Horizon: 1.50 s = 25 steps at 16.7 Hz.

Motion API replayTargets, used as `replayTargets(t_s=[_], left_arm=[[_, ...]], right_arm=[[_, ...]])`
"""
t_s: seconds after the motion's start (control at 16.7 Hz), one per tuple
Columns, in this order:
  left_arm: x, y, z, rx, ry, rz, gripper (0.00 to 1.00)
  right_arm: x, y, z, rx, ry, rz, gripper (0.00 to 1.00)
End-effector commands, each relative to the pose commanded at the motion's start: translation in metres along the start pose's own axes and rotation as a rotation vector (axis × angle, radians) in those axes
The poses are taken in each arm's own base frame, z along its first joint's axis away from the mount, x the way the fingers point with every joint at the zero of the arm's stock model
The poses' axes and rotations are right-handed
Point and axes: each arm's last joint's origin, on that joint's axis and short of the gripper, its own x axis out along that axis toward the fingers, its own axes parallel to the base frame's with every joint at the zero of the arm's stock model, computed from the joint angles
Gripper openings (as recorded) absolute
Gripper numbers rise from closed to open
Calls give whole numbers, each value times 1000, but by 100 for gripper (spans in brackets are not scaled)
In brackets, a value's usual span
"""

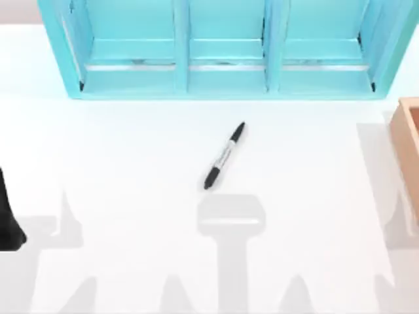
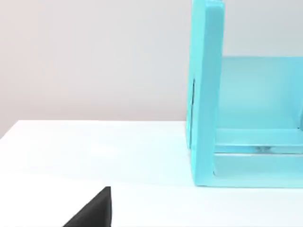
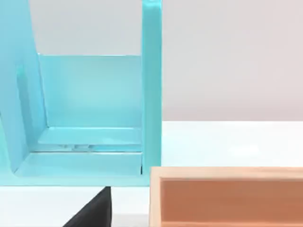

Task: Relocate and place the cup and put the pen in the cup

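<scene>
The pen [image 1: 224, 156] lies flat on the white tabletop [image 1: 131, 150] near the middle, slanted, one black end toward the teal shelf unit [image 1: 226, 49] at the back and the other black end toward the front, grey-white band in between. Nothing touches it. The shelf unit has three open compartments side by side, all along the back edge. A tan wooden box [image 1: 407, 140] sits at the tabletop's right edge, well apart from the pen. The left arm [image 1: 8, 216] shows as a dark shape at the far left edge, parked, well apart from the pen; cannot tell how its jaws stand. Left wrist view: a black corner of the left gripper [image 2: 92, 212] low over the tabletop, shelf unit's end wall beyond. Right wrist view: a black corner of the right gripper [image 3: 92, 210], with the wooden box just beside it and the shelf unit behind; jaw state cannot be told. The pen lies well apart from both sets of jaws, held by neither.
</scene>
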Motion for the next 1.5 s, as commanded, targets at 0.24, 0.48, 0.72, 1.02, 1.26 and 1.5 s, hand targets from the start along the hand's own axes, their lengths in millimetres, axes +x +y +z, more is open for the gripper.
replayTargets(t_s=[0.24,0.48,0.72,1.02,1.26,1.5], left_arm=[[0,0,0,0,0,0,100],[0,0,0,0,0,0,100],[0,0,0,0,0,0,100],[0,0,0,0,0,0,100],[0,0,0,0,0,0,100],[0,0,0,0,0,0,100]], right_arm=[[0,-1,6,-12,27,-14,100],[3,-7,40,-61,174,-62,100],[28,-17,81,-100,472,-101,100],[99,-44,101,-86,982,-96,100],[158,-76,93,-41,1318,-61,100],[197,-107,87,-4,1494,-31,100]])
